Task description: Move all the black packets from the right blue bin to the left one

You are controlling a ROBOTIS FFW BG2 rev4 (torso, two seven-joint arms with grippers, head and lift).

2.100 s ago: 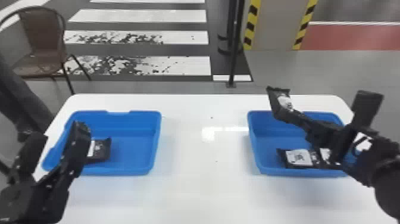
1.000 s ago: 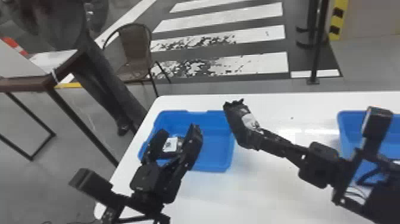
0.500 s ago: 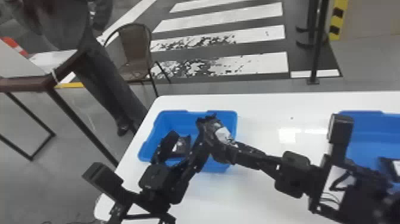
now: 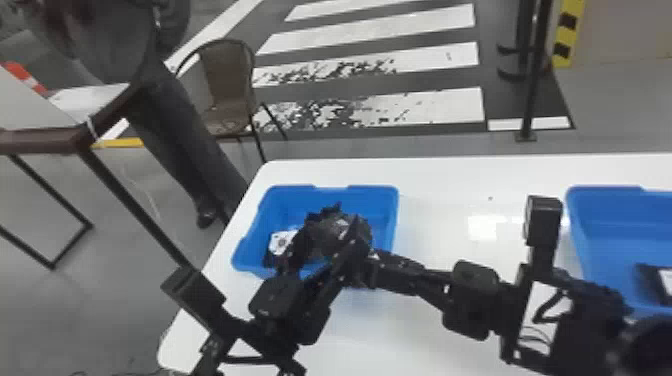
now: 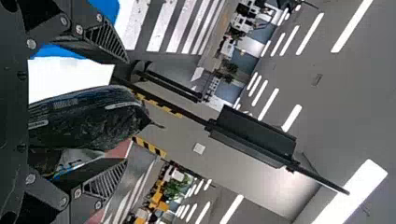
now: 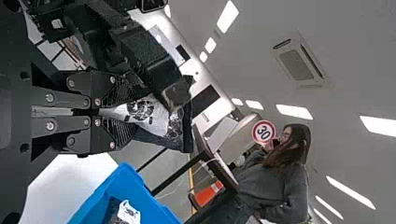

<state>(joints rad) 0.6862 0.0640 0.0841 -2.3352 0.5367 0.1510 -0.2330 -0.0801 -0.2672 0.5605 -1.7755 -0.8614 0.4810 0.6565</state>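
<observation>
The left tool is seen with its two fingers spread wide, above the left bin. Between them, but apparently not pinched by them, is a black packet. That packet is clamped at one end by the right tool, which is brought in from the right over the same bin. The packet's long axis seems to be set in line with the right tool's fingers, so that its free end is pointed to the left and somewhat far, with a white label on one face; its exact tilt cannot be told.

Under both tools, on the counter, another packet is laid in the left part of the left bin, label up. One more packet is left in the near part of the right bin.

The held packet is judged to be light and soft, with a slick film that may be creased or slid out if only a corner is gripped. A firmer hold should be had across the flat middle, with the pads on the two broad faces; too hard a squeeze could burst the seam.
</observation>
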